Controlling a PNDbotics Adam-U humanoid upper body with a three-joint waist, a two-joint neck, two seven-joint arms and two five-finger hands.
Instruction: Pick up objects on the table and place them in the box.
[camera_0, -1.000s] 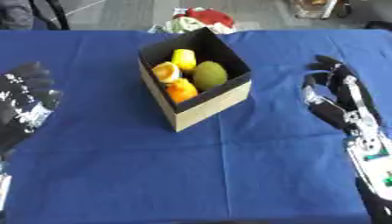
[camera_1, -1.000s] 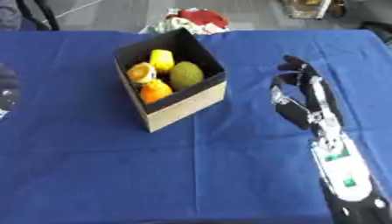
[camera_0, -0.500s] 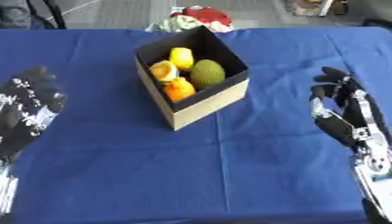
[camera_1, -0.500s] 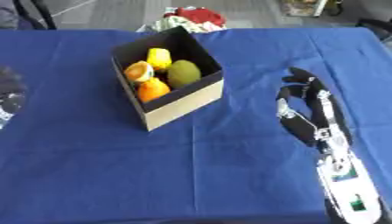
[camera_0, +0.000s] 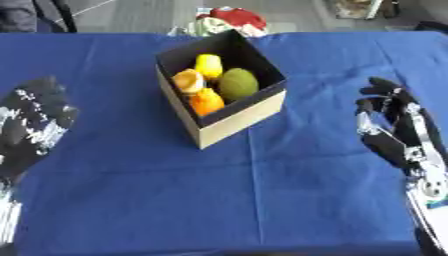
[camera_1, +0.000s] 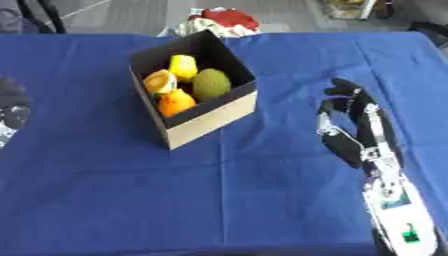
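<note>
Sitting around 12 o'clock on the blue tablecloth (camera_0: 262, 200), the open black-lined cardboard box (camera_0: 236, 120) holds 4 fruits: a yellow one (camera_0: 208, 65), a green one (camera_0: 237, 84) and 2 orange ones (camera_0: 206, 101). Nothing blocks it. Red-and-white stuff (camera_0: 229, 19) lies behind. The left hand (camera_0: 31, 125) at 9 o'clock and right hand (camera_0: 394, 127) at 3 both rest relaxed, holding nothing.

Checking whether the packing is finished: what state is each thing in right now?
box: upright, open-topped, on the blue cloth
yellow fruit: inside the box, at the back
green fruit: inside the box
two orange fruits: inside the box, at the front
left hand: open, holding nothing
right hand: open, holding nothing
blue cloth: flat, covering the table
</note>
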